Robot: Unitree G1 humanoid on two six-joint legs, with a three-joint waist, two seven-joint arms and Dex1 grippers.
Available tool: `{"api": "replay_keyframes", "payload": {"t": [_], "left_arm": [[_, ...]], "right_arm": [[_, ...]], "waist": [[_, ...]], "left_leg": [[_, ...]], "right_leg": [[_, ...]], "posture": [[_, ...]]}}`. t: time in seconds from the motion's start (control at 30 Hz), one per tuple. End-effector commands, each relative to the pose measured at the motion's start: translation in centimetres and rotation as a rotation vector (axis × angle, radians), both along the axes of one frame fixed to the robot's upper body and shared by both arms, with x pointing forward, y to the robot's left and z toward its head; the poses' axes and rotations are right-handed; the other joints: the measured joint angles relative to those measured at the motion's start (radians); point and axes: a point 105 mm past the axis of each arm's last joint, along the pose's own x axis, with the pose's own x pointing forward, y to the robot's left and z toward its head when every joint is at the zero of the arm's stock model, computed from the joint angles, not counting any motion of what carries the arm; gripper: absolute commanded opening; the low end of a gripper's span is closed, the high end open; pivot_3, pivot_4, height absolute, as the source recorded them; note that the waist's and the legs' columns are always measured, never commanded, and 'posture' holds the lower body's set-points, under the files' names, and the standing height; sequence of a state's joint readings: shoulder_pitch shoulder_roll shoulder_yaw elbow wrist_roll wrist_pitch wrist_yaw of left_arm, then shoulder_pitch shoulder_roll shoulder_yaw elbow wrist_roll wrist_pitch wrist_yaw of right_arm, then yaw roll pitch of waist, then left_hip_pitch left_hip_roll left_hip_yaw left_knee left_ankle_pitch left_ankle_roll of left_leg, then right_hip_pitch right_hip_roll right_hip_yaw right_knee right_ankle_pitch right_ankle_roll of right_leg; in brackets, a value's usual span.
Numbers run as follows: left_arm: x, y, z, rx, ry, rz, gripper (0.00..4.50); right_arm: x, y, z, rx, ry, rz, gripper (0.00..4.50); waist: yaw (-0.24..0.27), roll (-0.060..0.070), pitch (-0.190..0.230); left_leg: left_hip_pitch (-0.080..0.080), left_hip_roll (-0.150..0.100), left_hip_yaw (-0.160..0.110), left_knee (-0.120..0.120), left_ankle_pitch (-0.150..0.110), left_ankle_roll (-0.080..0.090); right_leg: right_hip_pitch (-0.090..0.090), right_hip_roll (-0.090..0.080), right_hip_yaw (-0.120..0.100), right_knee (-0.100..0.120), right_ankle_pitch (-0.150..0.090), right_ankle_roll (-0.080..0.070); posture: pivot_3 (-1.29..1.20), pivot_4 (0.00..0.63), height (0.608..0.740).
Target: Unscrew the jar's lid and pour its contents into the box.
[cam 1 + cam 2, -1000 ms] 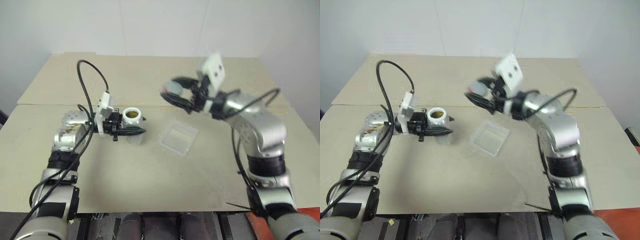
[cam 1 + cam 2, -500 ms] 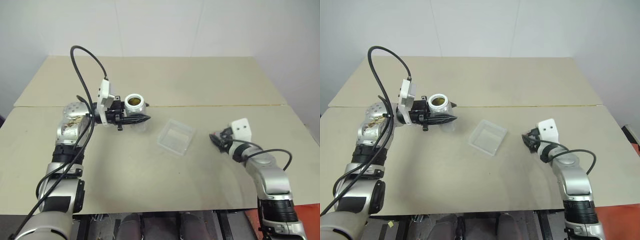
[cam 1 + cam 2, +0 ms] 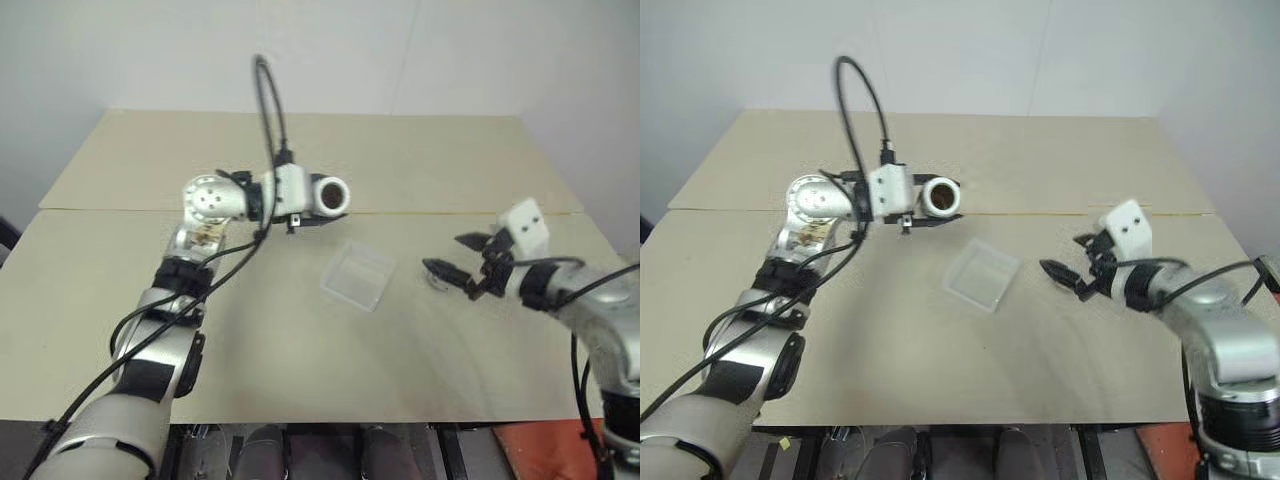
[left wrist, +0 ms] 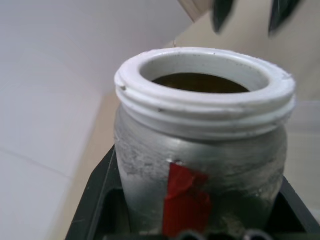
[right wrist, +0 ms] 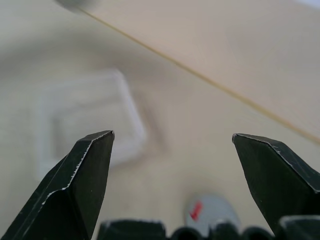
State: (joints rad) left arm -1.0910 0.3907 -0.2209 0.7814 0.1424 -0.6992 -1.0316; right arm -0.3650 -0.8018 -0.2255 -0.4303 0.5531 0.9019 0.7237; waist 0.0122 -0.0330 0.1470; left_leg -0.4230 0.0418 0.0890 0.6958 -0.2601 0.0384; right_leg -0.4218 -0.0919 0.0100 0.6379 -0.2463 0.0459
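My left gripper [image 3: 318, 207] is shut on the jar [image 3: 328, 195]. It holds the jar in the air tilted part-way, open mouth still facing up, up and to the left of the box. The left wrist view shows the white threaded rim, a red mark on the jar [image 4: 200, 150] and the brown contents [image 4: 200, 82] inside. The box is clear plastic and lies on the table's middle. My right gripper [image 3: 445, 252] hangs open just right of the box. The grey lid [image 5: 210, 212] with its red mark lies on the table under it.
The table [image 3: 300, 370] is beige, with a seam running across it behind the box. A black cable [image 3: 268, 100] loops up from my left wrist. A white wall stands behind the table's far edge.
My left arm lifted the jar, swung it right toward the box and began to tilt it. My right gripper came down with the lid, opened and let it go on the table.
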Motion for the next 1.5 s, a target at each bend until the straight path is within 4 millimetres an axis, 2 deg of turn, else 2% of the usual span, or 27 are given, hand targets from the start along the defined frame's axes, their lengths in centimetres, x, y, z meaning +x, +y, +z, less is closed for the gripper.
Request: {"api": "replay_keyframes", "payload": {"t": [0.03, 0.17, 0.3, 0.4, 0.5, 0.67, 0.8, 0.97, 1.2, 1.33, 1.5], "left_arm": [[-0.3, -1.3, 0.1, 0.184, -0.368, -0.069, 1.94], [-0.2, -2.6, -0.1, 0.266, -0.588, -0.117, 1.94], [0.3, -4.5, 0.1, 0.27, -0.78, -0.124, 1.94], [0.4, -6.3, -0.2, 0.338, -1.064, -0.189, 1.94], [0.0, -7.5, -1.5, 0.382, -1.333, -0.3, 1.94], [-0.5, -8.7, -1.9, 0.298, -1.452, -0.316, 1.94], [-0.6, -8.8, -1.8, 0.274, -1.456, -0.317, 1.94], [-0.7, -8.0, -2.6, 0.288, -1.417, -0.338, 1.94], [0.5, -7.1, -1.5, 0.27, -1.347, -0.229, 1.94], [1.6, -5.3, -1.0, 0.203, -1.131, -0.087, 1.94], [3.3, -2.0, 0.7, 0.036, -0.816, 0.152, 1.94]], "right_arm": [[-1.2, 0.6, 1.6, -0.007, 0.026, 0.103, 4.45], [-1.9, 0.5, 1.7, -0.076, 0.132, 0.138, 4.45], [-2.2, 0.4, 2.1, -0.083, 0.151, 0.152, 4.45], [-2.5, 0.4, 2.5, -0.068, 0.154, 0.163, 4.45], [-2.6, 0.3, 3.0, -0.054, 0.145, 0.158, 4.45], [-3.0, 0.6, 3.7, -0.024, 0.125, 0.168, 4.45], [-3.4, 0.9, 3.7, -0.006, 0.127, 0.176, 4.45], [-3.3, 1.0, 3.4, -0.004, 0.13, 0.17, 4.45], [-3.0, 1.2, 3.3, -0.011, 0.126, 0.171, 4.45], [-2.9, 1.5, 3.5, 0.002, 0.124, 0.19, 4.45], [-2.5, 2.2, 3.8, 0.039, 0.118, 0.229, 4.45]], "waist": [[0.001, 0.0, 0.0], [0.006, 0.0, 0.0], [0.018, 0.0, 0.0], [0.026, 0.0, 0.0], [0.028, 0.0, 0.0], [0.031, 0.0, 0.0], [0.029, 0.0, 0.0], [0.027, 0.0, 0.0], [0.031, 0.0, 0.0], [0.028, 0.0, 0.0], [0.023, 0.0, 0.0]], "left_leg": [[0.0, -0.001, 0.0, 0.0, 0.0, 0.0], [-0.003, -0.001, 0.001, 0.0, -0.001, 0.001], [-0.003, -0.002, 0.001, 0.001, -0.001, 0.003], [-0.004, -0.002, 0.002, 0.001, -0.002, 0.003], [-0.007, -0.003, 0.003, 0.002, -0.001, 0.003], [-0.008, -0.003, 0.003, 0.003, -0.001, 0.002], [-0.008, -0.002, 0.003, 0.003, -0.001, 0.002], [-0.007, -0.002, 0.003, 0.003, -0.001, 0.001], [-0.008, -0.003, 0.003, 0.004, -0.001, 0.001], [-0.007, -0.003, 0.003, 0.004, -0.001, 0.001], [-0.007, -0.003, 0.004, 0.005, 0.0, 0.0]], "right_leg": [[0.0, 0.0, 0.0, -0.001, 0.0, 0.0], [-0.001, -0.002, 0.0, -0.006, 0.001, 0.002], [0.0, -0.003, 0.0, -0.006, 0.002, 0.004], [-0.001, -0.003, 0.0, -0.006, 0.002, 0.004], [-0.002, -0.003, -0.001, -0.006, 0.003, 0.005], [-0.003, -0.003, -0.002, -0.005, 0.003, 0.005], [-0.003, -0.003, -0.002, -0.005, 0.003, 0.005], [-0.003, -0.004, -0.001, -0.004, 0.003, 0.005], [-0.003, -0.005, -0.002, -0.004, 0.003, 0.005], [-0.003, -0.005, -0.002, -0.004, 0.003, 0.005], [-0.003, -0.005, -0.002, -0.002, 0.003, 0.005]], "posture": [[0.0, 0.15, 0.74], [0.0, 0.15, 0.74], [0.0, 0.15, 0.74], [0.0, 0.15, 0.74], [0.0, 0.15, 0.74], [0.0, 0.15, 0.74], [0.0, 0.15, 0.74], [0.0, 0.15, 0.74], [0.0, 0.15, 0.74], [0.0, 0.15, 0.74], [0.0, 0.15, 0.74]]}}
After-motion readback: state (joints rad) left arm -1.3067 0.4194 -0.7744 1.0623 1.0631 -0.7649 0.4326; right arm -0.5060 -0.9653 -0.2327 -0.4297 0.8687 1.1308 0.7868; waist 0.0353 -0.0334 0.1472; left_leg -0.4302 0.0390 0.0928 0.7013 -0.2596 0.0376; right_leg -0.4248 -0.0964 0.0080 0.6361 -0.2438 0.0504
